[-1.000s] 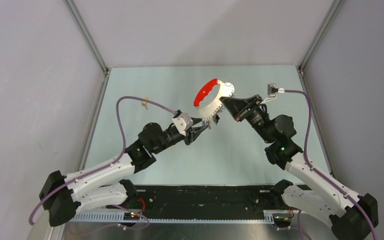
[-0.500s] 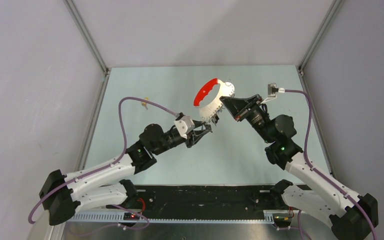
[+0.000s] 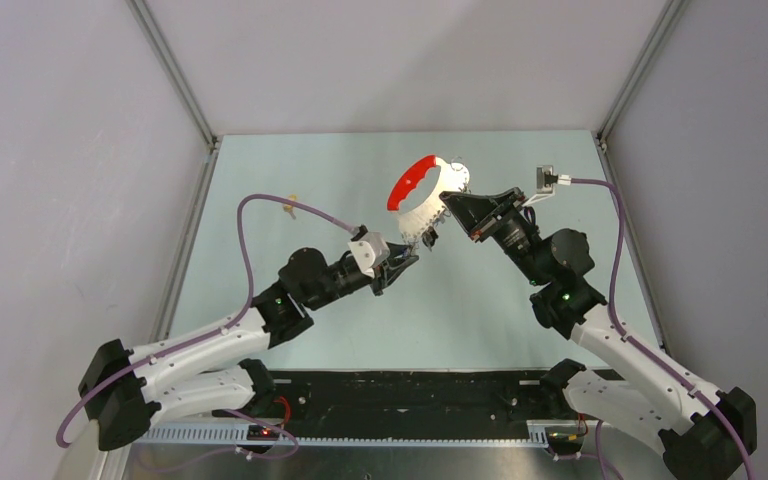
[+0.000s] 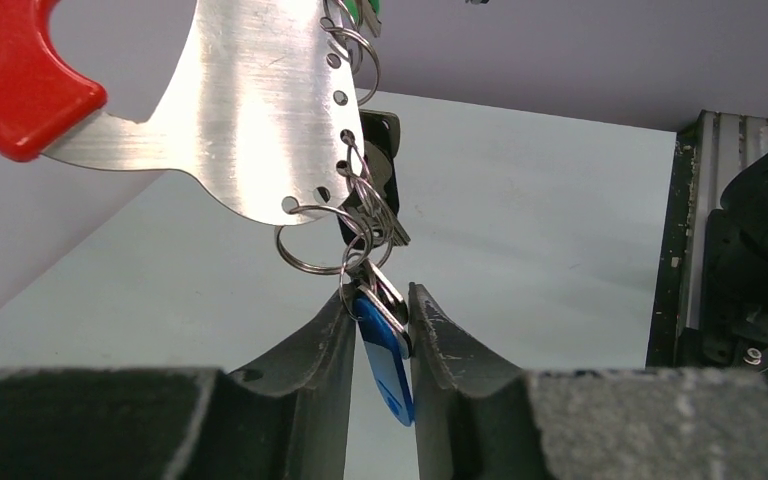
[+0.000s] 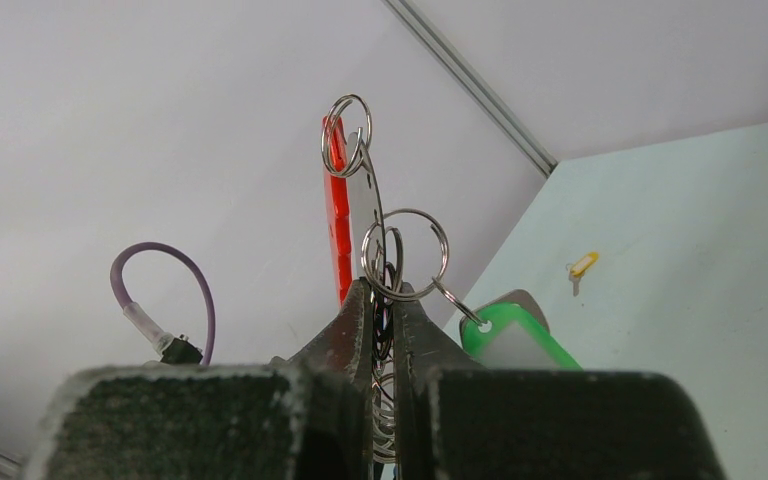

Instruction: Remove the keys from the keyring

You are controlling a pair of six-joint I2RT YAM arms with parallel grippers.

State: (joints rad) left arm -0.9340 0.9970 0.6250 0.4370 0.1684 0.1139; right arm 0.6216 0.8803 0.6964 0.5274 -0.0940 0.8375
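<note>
The keyring, a red crescent on a silver plate, hangs in the air above the table. My right gripper is shut on the plate's edge, among its wire rings. In the right wrist view the red crescent stands edge-on above my right gripper, and a green key dangles to the right. In the left wrist view the plate carries several rings, with a dark key and a blue key below it. My left gripper is closing on the blue key from both sides, just under the plate.
A yellow key lies loose on the pale green table at the back left, also seen as a yellow key in the right wrist view. Grey walls enclose the table. A black strip runs along the near edge.
My left gripper's jaws have narrowed onto the blue key and shifted slightly toward the near edge. The right arm and the keyring have stayed in place.
</note>
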